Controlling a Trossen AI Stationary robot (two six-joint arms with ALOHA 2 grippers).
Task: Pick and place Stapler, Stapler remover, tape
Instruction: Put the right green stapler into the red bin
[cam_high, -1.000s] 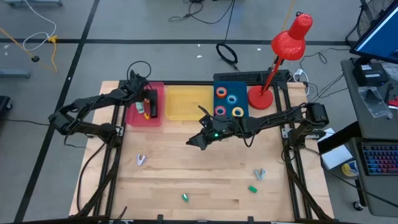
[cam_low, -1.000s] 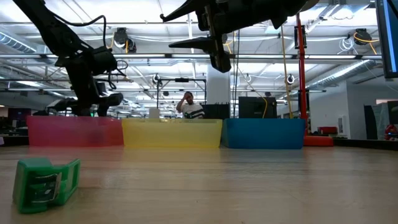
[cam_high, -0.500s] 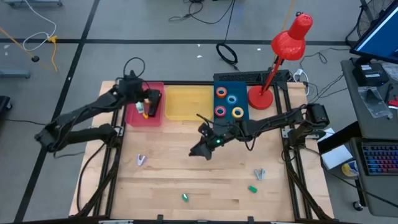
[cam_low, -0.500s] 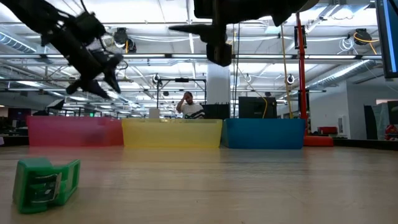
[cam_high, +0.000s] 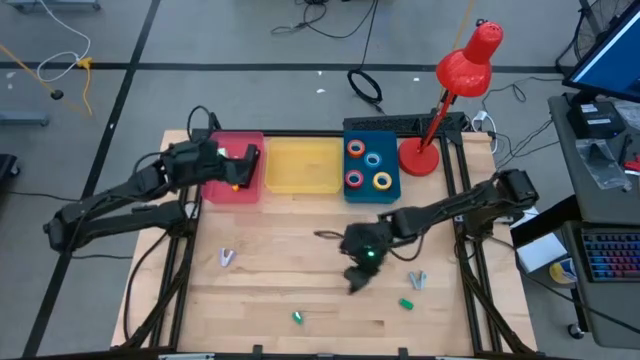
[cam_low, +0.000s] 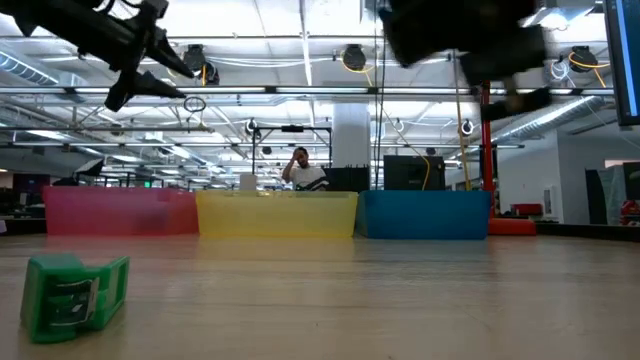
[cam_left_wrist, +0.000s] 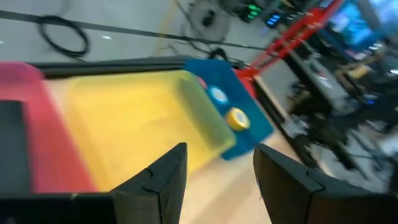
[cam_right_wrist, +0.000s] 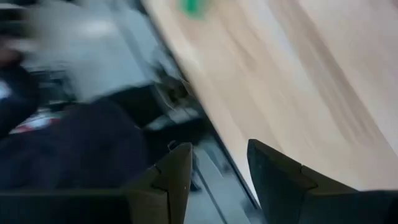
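R tool (cam_high: 356, 280), fingers apart & empty, hovers mid-desk nearest the grey staple remover (cam_high: 417, 279) just to its R, green stapler (cam_high: 406, 303) near; L tool (cam_high: 243, 160), also parted & empty, over pink bin (cam_high: 214, 186).

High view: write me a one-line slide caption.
Left gripper hangs open over the red bin; right gripper open above bare wood; four tape rolls in the blue bin.

four tape rolls (cam_high: 368, 164) (flat) in blue bin (cam_high: 388, 133)

Grey floor (cam_high: 250, 90) (red lamp (cam_high: 468, 60))
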